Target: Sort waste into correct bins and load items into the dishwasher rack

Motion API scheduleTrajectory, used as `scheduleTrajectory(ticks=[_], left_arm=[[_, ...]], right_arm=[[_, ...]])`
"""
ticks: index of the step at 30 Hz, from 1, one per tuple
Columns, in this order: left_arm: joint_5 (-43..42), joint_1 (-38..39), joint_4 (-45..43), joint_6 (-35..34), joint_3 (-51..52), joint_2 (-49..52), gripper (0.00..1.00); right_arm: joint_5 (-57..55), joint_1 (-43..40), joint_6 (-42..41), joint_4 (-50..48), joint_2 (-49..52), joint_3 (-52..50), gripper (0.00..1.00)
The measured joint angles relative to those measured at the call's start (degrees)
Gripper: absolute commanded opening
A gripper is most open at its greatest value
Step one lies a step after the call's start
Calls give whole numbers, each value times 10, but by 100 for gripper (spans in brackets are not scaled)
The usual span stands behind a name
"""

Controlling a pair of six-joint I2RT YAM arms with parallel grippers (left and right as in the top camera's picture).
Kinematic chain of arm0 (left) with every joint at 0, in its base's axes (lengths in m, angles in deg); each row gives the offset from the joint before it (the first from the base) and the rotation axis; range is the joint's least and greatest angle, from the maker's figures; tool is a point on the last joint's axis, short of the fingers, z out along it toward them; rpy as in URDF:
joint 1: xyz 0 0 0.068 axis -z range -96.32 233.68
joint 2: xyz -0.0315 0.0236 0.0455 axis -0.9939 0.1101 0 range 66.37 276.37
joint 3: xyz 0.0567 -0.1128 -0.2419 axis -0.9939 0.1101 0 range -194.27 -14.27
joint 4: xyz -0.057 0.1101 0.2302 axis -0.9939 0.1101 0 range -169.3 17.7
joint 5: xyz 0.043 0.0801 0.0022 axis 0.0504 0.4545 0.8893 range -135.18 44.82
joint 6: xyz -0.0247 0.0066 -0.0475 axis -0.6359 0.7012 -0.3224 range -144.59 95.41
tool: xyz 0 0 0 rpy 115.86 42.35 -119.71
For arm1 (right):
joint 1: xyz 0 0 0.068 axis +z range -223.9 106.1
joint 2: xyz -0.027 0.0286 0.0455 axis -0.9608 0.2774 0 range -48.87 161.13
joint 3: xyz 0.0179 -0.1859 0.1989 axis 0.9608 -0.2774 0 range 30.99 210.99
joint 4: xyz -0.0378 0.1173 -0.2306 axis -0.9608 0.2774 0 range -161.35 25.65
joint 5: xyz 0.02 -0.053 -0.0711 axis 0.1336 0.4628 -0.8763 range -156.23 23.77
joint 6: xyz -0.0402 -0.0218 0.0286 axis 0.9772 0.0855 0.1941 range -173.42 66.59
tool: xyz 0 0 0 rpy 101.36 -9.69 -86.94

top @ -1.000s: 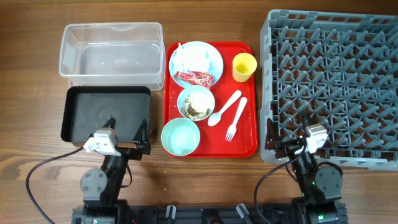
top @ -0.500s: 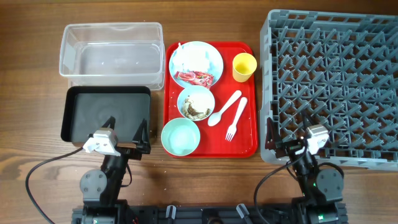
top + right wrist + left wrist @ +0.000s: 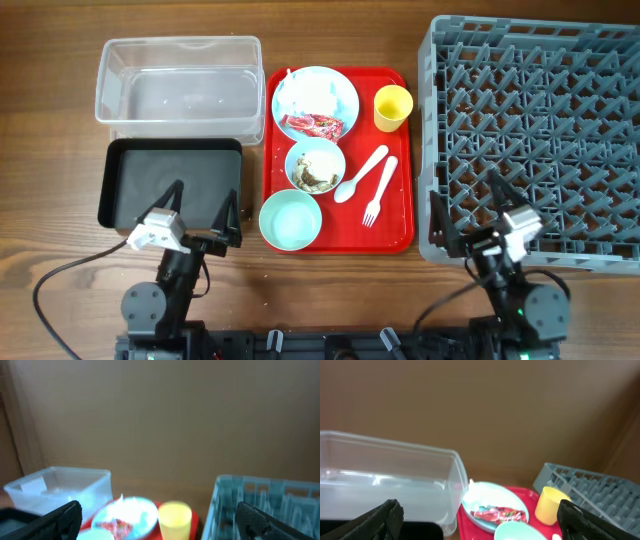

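White plastic spoon (image 3: 358, 175) and white plastic fork (image 3: 379, 187) lie on the flat red tray (image 3: 400, 232), handles slanting toward the grey pegged crate (image 3: 540, 130); left gripper (image 3: 204, 196) and right gripper (image 3: 462, 192) both hold jaws wide apart.

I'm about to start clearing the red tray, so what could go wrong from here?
1. The red wrapper lies against the tissue on the plate; one pinch may lift both into one bin.
2. The scrap-filled bowl sits crowded between plate, empty bowl and spoon; a tilted grasp could spill its contents onto the tray.
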State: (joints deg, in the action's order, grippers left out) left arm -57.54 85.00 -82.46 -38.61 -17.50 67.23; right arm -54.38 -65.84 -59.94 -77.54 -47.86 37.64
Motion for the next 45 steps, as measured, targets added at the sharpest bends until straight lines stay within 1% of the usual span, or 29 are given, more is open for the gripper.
scheduleTrajectory(ticks=[4,11,18,25,27,28,29,31,36,38,41,45], left_arm=[[-2,0,30,0,-58,14,100],[-7,0,103,20,-193,99,100],[-13,0,207,35,-361,241,100],[-25,3,334,42,-542,422,100],[-25,13,362,51,-587,471,100],[-26,16,370,57,-595,480,100],[-26,31,388,62,-629,523,100],[-24,57,455,74,-692,588,100],[-26,120,563,90,-857,775,100],[-26,138,567,93,-890,839,100],[-26,156,568,94,-899,903,100],[-33,171,546,95,-899,962,100]], right_arm=[[15,0,14,11,8,53,100],[32,0,37,107,87,176,100],[51,0,68,216,208,316,100],[64,0,73,372,349,479,100],[66,0,73,424,388,524,100],[66,0,73,453,412,550,100],[66,0,73,468,426,564,100],[66,0,73,494,454,591,100],[66,0,68,505,495,605,100],[66,0,63,521,508,606,100],[66,0,57,534,526,606,100],[66,0,52,550,540,606,100]])
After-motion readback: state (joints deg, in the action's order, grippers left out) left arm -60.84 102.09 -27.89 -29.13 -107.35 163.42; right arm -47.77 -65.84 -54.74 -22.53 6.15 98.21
